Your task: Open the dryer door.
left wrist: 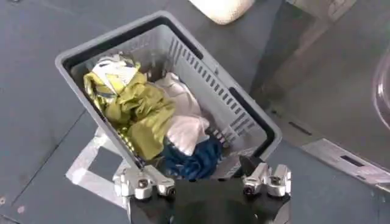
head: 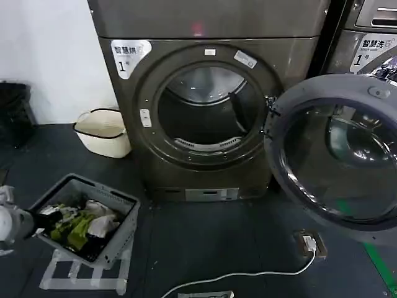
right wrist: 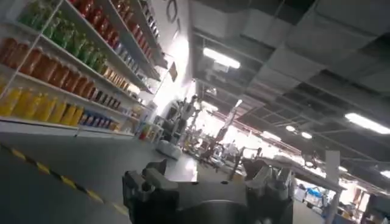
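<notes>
laundry basket [head: 118, 233] left of dryer [head: 211, 105], its door [head: 335, 149] open at right

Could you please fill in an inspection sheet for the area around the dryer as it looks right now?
Surface: dark floor, dry-looking.
Job's things: dryer with its door swung wide open to the robot's right; drum looks empty.
Clutter: grey laundry basket of clothes on a white stand; cream tub beside the dryer.
Grippers: left gripper above the basket, jaws empty; right gripper pointing up toward shelves and ceiling.
Cables: white cable and plug on the floor.
Surroundings: second machine on the right.
</notes>
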Robot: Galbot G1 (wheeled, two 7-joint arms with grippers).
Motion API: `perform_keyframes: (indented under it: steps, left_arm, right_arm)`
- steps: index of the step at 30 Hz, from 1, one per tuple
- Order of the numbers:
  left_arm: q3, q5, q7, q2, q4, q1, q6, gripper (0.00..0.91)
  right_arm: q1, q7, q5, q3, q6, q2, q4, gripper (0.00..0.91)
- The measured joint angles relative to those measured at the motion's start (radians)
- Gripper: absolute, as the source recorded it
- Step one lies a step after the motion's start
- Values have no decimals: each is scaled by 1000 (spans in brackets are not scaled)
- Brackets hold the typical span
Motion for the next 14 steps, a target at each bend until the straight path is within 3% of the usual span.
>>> perform_keyframes:
  steps: [14]
  left_arm:
    - [4,-14,1,2,22,-9,0,907]
  right_arm:
    - [-7,3,1,5,17,6,-6,907]
